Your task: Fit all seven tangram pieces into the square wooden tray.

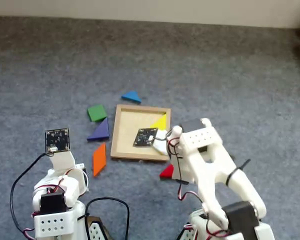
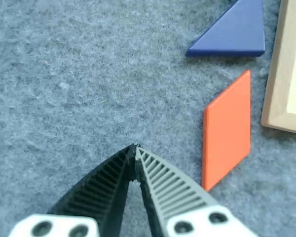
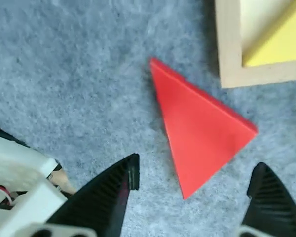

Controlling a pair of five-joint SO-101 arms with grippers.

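Note:
The square wooden tray (image 1: 121,145) lies mid-table with a yellow triangle (image 1: 160,121) along its right side. Left of it lie a green square (image 1: 96,113), a dark blue triangle (image 1: 100,131) and an orange parallelogram (image 1: 99,158); a small blue triangle (image 1: 131,96) sits behind. A red triangle (image 1: 167,171) rests on the carpet by the tray's near right corner. My right gripper (image 3: 197,165) hangs open over the red triangle (image 3: 200,128), one finger on either side of it, near the tray corner (image 3: 229,54). My left gripper (image 2: 133,150) is shut and holds nothing, close to the orange parallelogram (image 2: 227,131) and the dark blue triangle (image 2: 234,32).
Grey carpet (image 1: 215,70) covers the whole table, with open room behind and to the right of the tray. The right arm (image 1: 210,165) leans over the tray's near right part. A black cable (image 1: 107,201) loops between the two arm bases.

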